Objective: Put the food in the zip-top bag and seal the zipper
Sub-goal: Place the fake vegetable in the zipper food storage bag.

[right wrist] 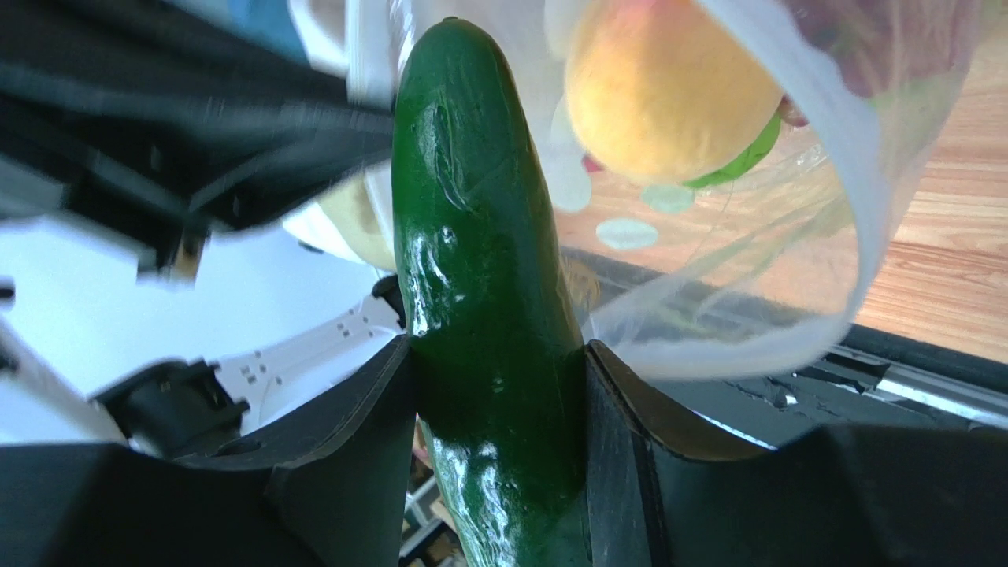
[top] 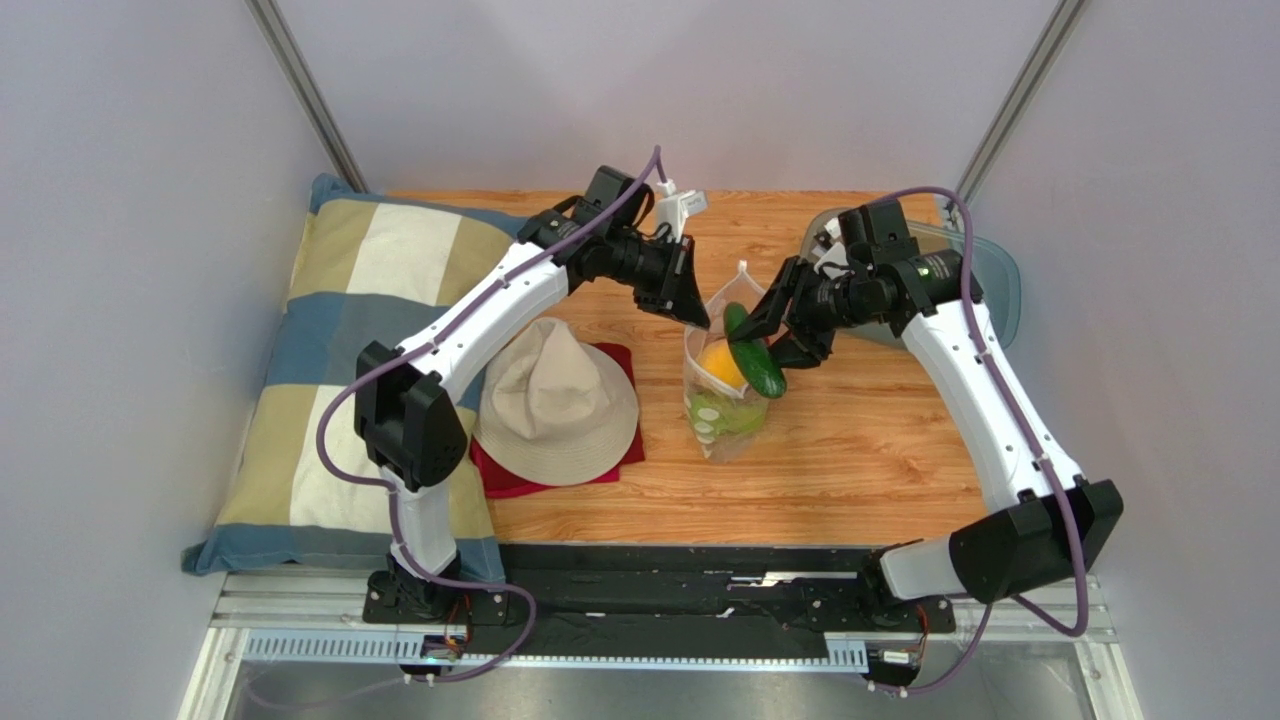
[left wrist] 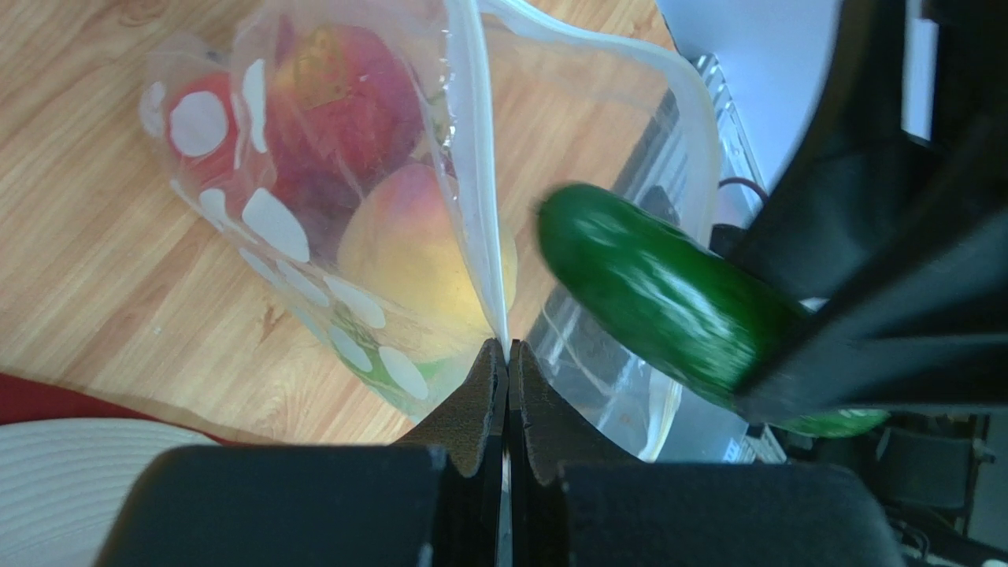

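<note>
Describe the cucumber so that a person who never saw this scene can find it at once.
On the wooden table, look near the middle for the clear bag with white dots, pinched at its rim by the left gripper. At its mouth the right gripper clamps the cucumber: the only long, dark green thing, while the fruits inside are round.

Cucumber point(right wrist: 485, 295), lower end beyond bottom edge.

Bright, even light; blurred wrist close-ups
</note>
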Tool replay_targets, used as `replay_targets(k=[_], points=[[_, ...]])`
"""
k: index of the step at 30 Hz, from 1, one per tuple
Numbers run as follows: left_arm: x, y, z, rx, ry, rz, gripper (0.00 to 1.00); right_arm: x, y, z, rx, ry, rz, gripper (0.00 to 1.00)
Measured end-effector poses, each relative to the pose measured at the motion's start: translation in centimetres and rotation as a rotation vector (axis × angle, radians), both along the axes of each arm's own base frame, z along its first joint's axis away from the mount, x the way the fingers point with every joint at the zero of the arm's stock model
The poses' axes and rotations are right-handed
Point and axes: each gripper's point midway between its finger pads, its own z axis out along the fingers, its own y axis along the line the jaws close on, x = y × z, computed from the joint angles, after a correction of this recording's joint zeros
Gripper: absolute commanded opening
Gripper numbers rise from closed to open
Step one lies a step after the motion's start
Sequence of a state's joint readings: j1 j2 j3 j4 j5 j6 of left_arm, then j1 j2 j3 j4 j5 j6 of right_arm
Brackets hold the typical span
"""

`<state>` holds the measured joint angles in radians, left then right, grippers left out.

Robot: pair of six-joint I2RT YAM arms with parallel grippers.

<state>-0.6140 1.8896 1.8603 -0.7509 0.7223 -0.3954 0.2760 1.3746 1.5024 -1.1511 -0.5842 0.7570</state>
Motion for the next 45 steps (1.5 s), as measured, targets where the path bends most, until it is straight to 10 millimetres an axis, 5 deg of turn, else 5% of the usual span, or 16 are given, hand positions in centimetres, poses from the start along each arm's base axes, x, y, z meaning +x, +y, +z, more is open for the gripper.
replay_targets(k=[9,18,20,24,26,35,39,45], points=[[-1.9,-1.3,0.0,-0.007,-0.009,-0.047,0.00,4.2,0.2,-0.4,-0.052,0.035,-0.126,0.07],[-1.9,-1.3,0.0,-0.007,-0.013,-0.050,0.00,4.9,-0.3,-2.6,-0.109,0.042,-0.167,0.20],[-1.9,-1.3,0.0,-0.008,-0.014,-0.053,0.00,5.1,-0.4,-3.3,-0.120,0.040,-0.174,0.33],[-2.0,-1.2,-0.1,-0.005,-0.017,-0.060,0.00,5.9,-0.3,-3.5,-0.123,0.003,-0.179,0.79],[-2.0,-1.2,-0.1,-0.004,-0.021,-0.064,0.00,6.2,-0.2,-3.4,-0.119,-0.011,-0.177,0.83],[-2.1,-0.9,0.3,-0.004,-0.031,-0.076,0.00,5.7,0.6,-1.9,-0.098,-0.160,0.024,0.83],[-1.9,-0.7,0.5,-0.004,-0.036,-0.074,0.00,4.7,0.1,1.3,-0.066,-0.279,0.185,0.73],[-1.8,-0.6,1.1,-0.008,-0.044,-0.080,0.00,5.1,-3.1,6.4,-0.101,-0.506,0.274,0.75]])
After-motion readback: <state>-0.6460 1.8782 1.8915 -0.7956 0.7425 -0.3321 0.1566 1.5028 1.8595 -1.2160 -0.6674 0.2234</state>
